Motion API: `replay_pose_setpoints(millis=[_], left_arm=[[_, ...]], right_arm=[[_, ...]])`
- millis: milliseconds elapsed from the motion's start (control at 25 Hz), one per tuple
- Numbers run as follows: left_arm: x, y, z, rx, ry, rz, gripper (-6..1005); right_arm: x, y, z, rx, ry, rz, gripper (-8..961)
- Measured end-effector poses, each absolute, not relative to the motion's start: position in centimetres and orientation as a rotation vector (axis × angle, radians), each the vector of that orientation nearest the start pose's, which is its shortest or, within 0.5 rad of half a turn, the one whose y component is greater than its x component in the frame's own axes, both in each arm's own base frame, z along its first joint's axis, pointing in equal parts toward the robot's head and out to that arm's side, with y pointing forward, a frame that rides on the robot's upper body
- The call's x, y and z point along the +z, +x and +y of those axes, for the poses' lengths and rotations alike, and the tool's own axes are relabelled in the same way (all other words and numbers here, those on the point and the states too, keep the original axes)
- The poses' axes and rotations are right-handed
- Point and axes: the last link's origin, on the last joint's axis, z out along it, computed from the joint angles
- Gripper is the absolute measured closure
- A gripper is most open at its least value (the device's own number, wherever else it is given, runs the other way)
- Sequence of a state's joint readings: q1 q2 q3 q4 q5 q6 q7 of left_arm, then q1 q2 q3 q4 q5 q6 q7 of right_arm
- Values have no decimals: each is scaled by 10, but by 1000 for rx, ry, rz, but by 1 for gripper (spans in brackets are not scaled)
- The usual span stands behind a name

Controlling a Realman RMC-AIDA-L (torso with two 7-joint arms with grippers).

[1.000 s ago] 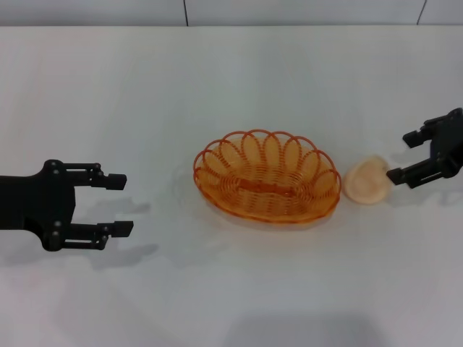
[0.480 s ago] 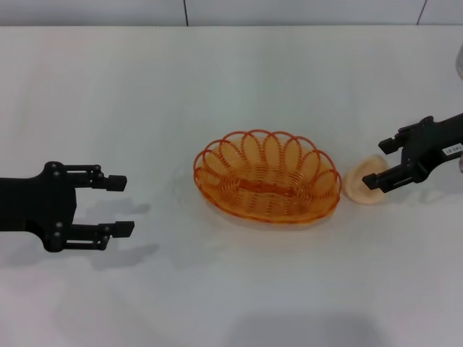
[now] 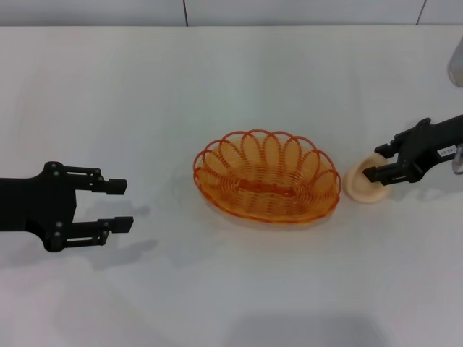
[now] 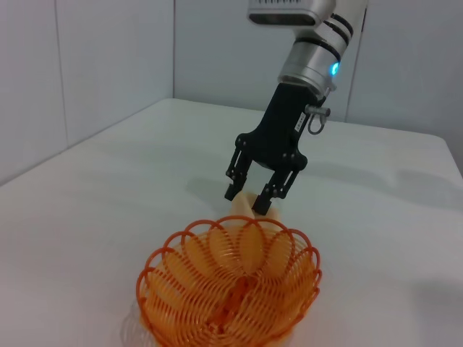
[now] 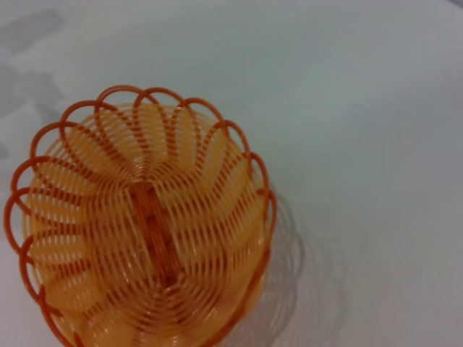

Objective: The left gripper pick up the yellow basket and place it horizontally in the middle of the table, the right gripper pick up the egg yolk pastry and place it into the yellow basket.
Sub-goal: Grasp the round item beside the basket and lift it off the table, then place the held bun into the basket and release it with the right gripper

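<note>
The yellow basket (image 3: 268, 186) lies lengthwise and empty in the middle of the white table (image 3: 231, 87). It also shows in the left wrist view (image 4: 231, 289) and the right wrist view (image 5: 145, 231). The egg yolk pastry (image 3: 356, 186) sits on the table just right of the basket. My right gripper (image 3: 377, 162) is open right over the pastry, with a finger on either side; the left wrist view shows the gripper (image 4: 248, 199) and the pastry (image 4: 242, 206) the same way. My left gripper (image 3: 121, 204) is open and empty at the left, well clear of the basket.
A grey panelled wall (image 3: 217, 11) runs along the table's far edge. The right arm's grey-white segment (image 4: 311, 43) rises above the pastry. Bare table lies in front of and behind the basket.
My right gripper has moved left over the pastry and its fingers have narrowed around it. The left gripper, the basket and the pastry have stayed in place.
</note>
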State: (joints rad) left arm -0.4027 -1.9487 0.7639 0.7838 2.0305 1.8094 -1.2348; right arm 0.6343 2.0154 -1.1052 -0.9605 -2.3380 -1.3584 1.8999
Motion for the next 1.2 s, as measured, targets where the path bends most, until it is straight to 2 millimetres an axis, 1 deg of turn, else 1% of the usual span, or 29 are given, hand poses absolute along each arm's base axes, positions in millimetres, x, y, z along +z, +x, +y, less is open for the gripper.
replay_pose_setpoints(millis=[160, 360, 480, 600, 840, 960, 1080, 1200], left_arm=[[57, -297, 284, -518, -2919, -326, 442], [57, -298, 283, -516, -2918, -332, 440], [57, -299, 282, -515, -2916, -337, 438], [57, -300, 281, -510, -2917, -361, 434], [57, -300, 283, -502, -2919, -468, 424], [58, -299, 285, -495, -2908, -506, 415], [57, -298, 285, -498, -2902, -520, 307], [57, -299, 284, -498, -2900, -522, 199]], right_arm=[[11, 233, 384, -161, -2769, 598, 370], [12, 233, 383, -163, -2772, 594, 598], [13, 233, 383, -161, -2770, 592, 657], [20, 231, 383, -156, -2756, 576, 716], [47, 217, 381, -137, -2711, 506, 779], [61, 207, 377, -90, -2714, 492, 812], [66, 193, 372, 16, -2760, 473, 825], [64, 183, 367, 92, -2799, 454, 838]])
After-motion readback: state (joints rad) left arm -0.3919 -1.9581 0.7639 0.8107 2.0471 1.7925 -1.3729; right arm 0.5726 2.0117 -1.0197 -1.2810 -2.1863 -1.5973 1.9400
